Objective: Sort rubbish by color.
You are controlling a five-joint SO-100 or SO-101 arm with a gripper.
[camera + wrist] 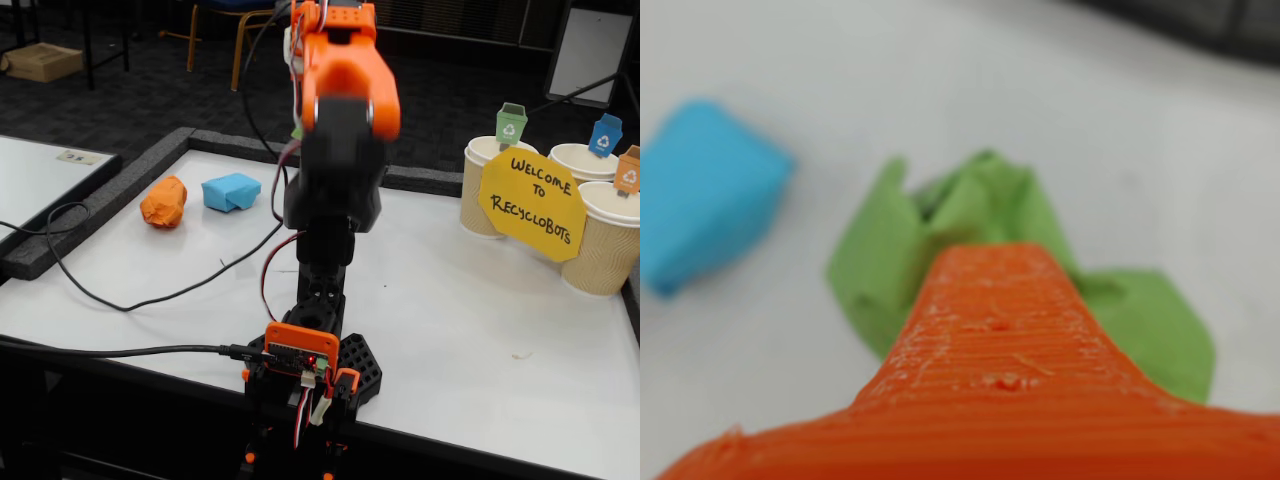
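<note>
In the wrist view the light green paper wad (890, 260) sits at the tip of my orange gripper (990, 255), spreading out on both sides of the one jaw that shows; the gripper seems shut on it. The light blue wad (705, 195) lies on the white table to its left. In the fixed view the blue wad (231, 192) and the orange wad (163, 203) lie side by side at the table's far left. My own arm (340, 110) hides the gripper there, and only a sliver of green (297, 130) peeks out at its left edge.
Three paper cups (605, 245) with small green, blue and orange bin tags stand at the far right behind a yellow "Welcome to Recyclobots" sign (530, 205). A black cable (150, 300) trails across the table's left part. A raised dark rim (80, 215) borders the table.
</note>
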